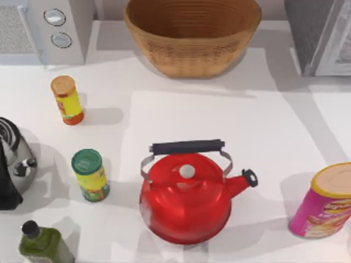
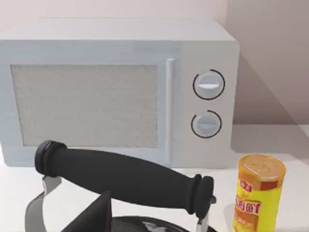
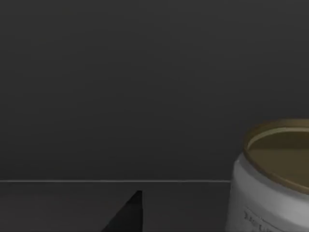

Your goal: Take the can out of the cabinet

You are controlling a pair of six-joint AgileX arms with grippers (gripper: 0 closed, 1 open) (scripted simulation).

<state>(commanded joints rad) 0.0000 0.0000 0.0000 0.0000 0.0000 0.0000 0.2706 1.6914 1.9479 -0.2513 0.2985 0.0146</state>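
Apparently right tool is inside the cabinet (image 1: pixel 321 35), top-right corner of the tabletop (image 1: pixel 208 109); can (image 3: pixel 273 179) stands upright on its dark floor, just beside one dark fingertip (image 3: pixel 128 215), not gripped. Can't tell how open the right tool is. Left tool hangs over a black kettle handle (image 2: pixel 125 176), likely parked. Count: one can, one cabinet, one microwave (image 2: pixel 116 92), two kettles, three jars.

Top view overhead, left wrist low facing microwave (image 2: pixel 116 92), right wrist close to can (image 3: pixel 273 179)

White table (image 1: pixel 181 109): red kettle (image 1: pixel 186 200), basket (image 1: pixel 192 38), microwave (image 1: pixel 49 27).
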